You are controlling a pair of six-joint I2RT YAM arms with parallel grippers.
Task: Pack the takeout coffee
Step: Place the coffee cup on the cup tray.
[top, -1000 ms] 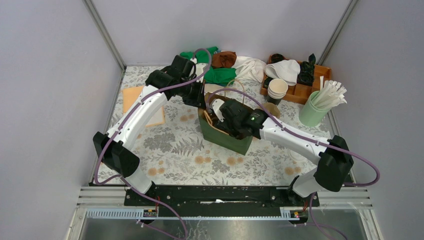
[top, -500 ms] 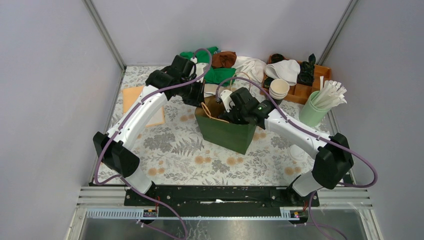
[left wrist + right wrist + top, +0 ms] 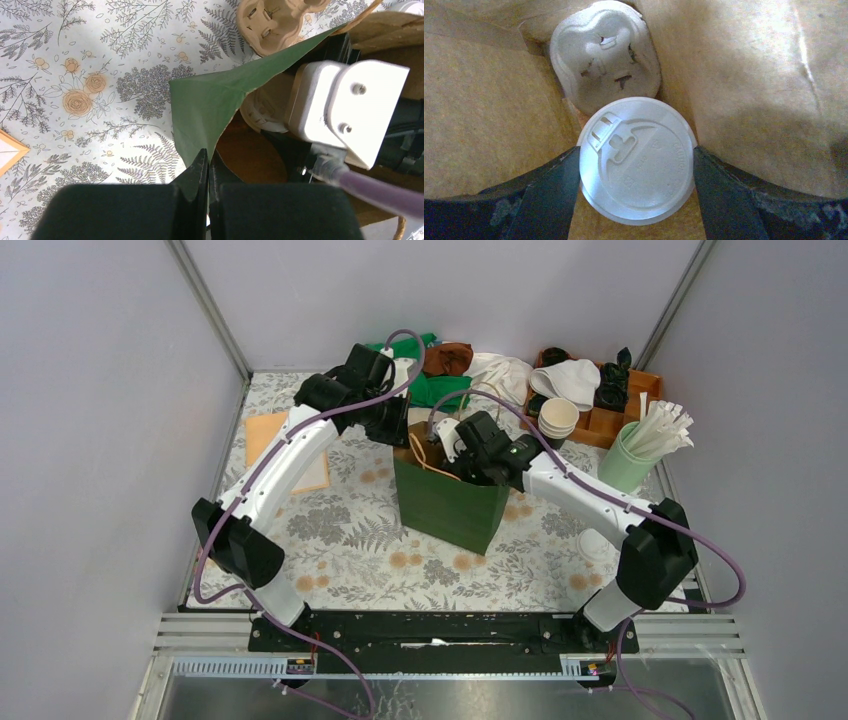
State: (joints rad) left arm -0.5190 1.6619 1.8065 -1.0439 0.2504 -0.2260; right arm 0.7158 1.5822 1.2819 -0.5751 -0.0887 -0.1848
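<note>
The takeout coffee (image 3: 638, 160) shows its round white lid from above, inside a green paper bag (image 3: 450, 508) with a brown lining. My right gripper (image 3: 638, 167) reaches into the bag's mouth, and its two dark fingers (image 3: 551, 192) press the lid's rim from either side. In the top view that gripper (image 3: 458, 462) is sunk in the bag's opening. My left gripper (image 3: 208, 162) is shut on the bag's green rim (image 3: 212, 102) at the back left corner and holds it up. The lid (image 3: 261, 106) shows partly in the left wrist view, under the right wrist's white housing.
A moulded-pulp carrier (image 3: 605, 55) lies beyond the cup in the bag; another carrier (image 3: 272, 22) sits on the floral cloth behind the bag. At the back right are stacked paper cups (image 3: 556, 420), a wooden tray (image 3: 645, 380) and a green straw holder (image 3: 622, 468). Cloths (image 3: 495, 375) lie behind.
The bag has risen from a lean to stand taller and upright. My right gripper has shifted back and slightly right, with the cup's lid between its fingers. My left arm has lifted a little, still pinching the rim.
</note>
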